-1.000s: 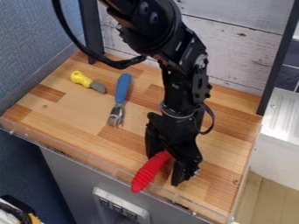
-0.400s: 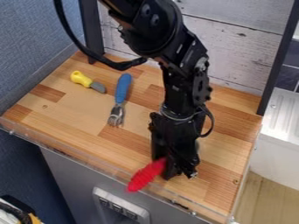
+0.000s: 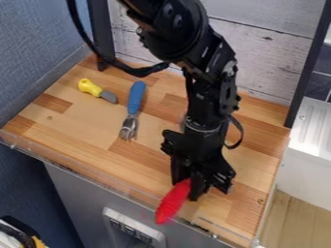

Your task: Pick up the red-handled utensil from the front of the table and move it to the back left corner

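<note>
Claw in the camera view is narrow, holding the red tool, which slants toward seven o'clock at the counter's front rail. The fork and knife lie toward eleven. The step looks like handling a gripped tool; moving it calls for steady grip and rail clearance.
</note>
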{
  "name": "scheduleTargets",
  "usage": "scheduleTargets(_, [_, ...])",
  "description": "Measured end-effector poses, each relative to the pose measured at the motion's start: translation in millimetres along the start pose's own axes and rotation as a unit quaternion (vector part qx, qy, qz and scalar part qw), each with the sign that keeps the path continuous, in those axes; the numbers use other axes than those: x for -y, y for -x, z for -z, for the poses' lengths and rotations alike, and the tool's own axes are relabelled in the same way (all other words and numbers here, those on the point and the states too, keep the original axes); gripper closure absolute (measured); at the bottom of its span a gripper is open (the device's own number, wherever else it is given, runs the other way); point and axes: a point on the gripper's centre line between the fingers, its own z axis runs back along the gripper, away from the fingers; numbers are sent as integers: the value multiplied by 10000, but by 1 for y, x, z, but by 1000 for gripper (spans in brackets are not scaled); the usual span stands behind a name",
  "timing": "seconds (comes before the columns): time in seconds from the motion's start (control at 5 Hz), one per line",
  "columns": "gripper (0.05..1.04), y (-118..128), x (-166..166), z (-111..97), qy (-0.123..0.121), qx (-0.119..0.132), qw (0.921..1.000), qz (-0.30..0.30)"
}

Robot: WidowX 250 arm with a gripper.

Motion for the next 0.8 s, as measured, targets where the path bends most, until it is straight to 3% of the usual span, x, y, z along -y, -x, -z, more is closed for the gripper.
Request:
scheduleTargets(0.2, [720, -3, 5, -4, 36, -10, 9994, -348])
scheduleTargets(0.4, [720, -4, 7, -15, 69, -171, 9951, -968])
scheduleTargets(0.8, [720, -4, 15, -85, 121, -80, 9781, -2077])
